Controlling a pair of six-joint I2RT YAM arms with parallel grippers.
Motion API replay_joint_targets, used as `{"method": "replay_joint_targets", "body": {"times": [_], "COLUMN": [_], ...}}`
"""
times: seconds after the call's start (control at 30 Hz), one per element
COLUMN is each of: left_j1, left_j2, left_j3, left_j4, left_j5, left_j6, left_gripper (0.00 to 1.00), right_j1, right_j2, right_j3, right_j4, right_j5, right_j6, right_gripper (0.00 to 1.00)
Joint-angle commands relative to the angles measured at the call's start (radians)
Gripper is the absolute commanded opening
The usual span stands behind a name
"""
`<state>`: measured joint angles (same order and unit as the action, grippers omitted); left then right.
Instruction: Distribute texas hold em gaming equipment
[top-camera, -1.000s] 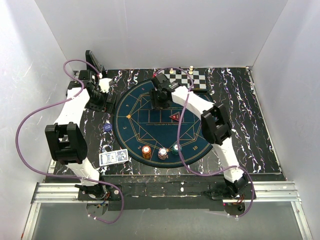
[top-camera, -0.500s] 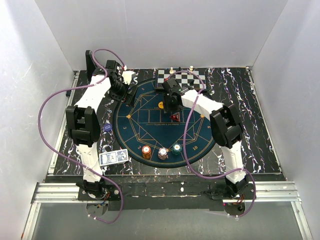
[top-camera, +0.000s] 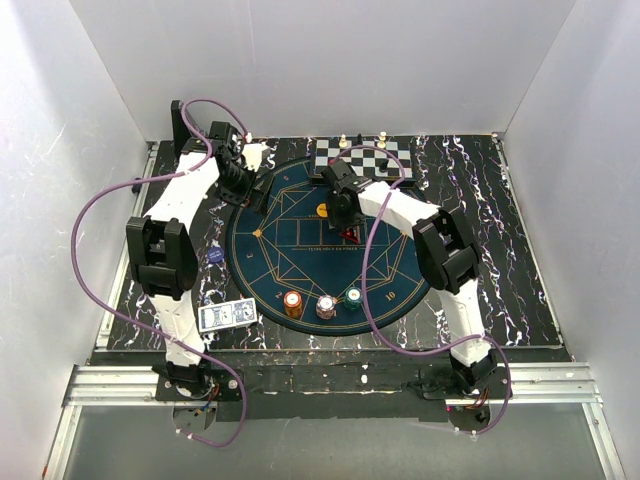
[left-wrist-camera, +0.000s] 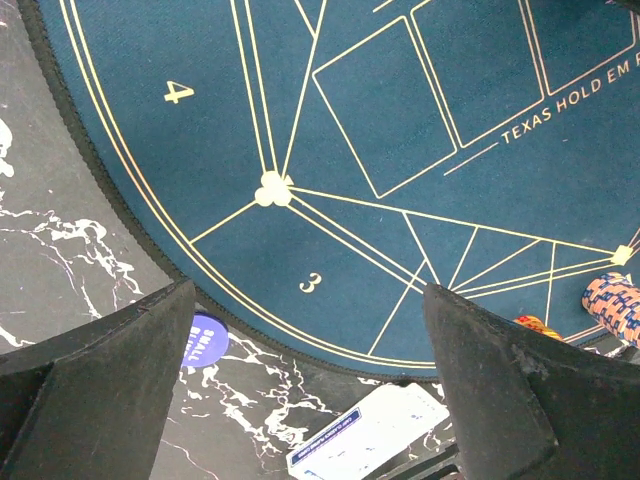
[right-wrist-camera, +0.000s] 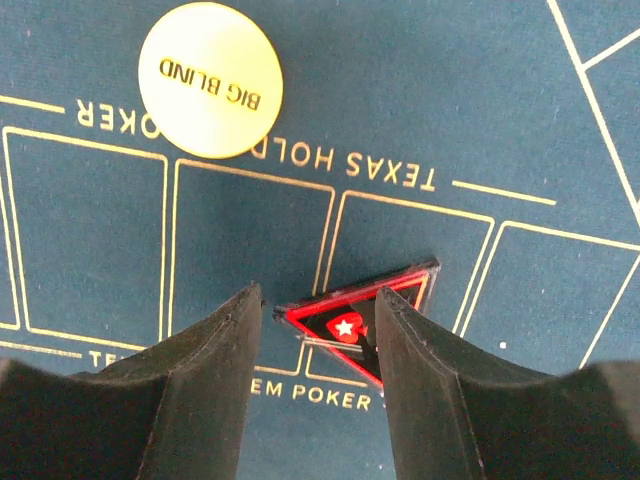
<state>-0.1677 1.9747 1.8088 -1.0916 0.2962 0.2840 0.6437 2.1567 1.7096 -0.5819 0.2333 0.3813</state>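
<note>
Red triangular marker (right-wrist-camera: 362, 322) between my right tool's (right-wrist-camera: 318, 345) fingers.
Its jaws stand apart around it; my left tool (left-wrist-camera: 300, 370) is spread wide.

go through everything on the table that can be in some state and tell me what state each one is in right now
Left gripper: open, empty, above the mat's edge.
Right gripper: fingers either side of the red triangular marker, not clearly gripping.
Yellow disc: flat, face up.
Playing cards: stacked, off the mat.
Chip stacks: upright.
</note>
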Motion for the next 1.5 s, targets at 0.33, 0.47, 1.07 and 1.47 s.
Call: {"method": "replay_joint_targets", "body": {"times": [0.33, 0.47, 1.07, 1.47], "left_j1": [-0.003, -0.004, -0.159, -0.231], "left_j2": [-0.088, -0.088, 0.002, 0.129], "left_j3": [-0.032, -0.045, 0.004, 0.179], "left_j4": [-0.004, 0.002, 0.029, -0.001], "left_j5": [-0.014, -0.011, -0.078, -0.043], "left_j6": [0.023, 0.033, 0.115, 0.090], "left_gripper": [0.98, 0.98, 0.98, 0.98], "right_j1": [0.007, 0.004, -0.116, -0.041], "right_j2": [-0.066, -0.171, -0.487, -0.477], "right_j3": [-0.138, -0.290, -0.634, -0.487], "right_j4": [-0.056, -0.035, -0.076, 0.054], "right_j5": [0.179, 0.193, 0.182, 0.014], "right_j6": [0.068, 0.119, 0.248, 0.102], "right_gripper": [0.47, 0.46, 0.43, 0.66]}}
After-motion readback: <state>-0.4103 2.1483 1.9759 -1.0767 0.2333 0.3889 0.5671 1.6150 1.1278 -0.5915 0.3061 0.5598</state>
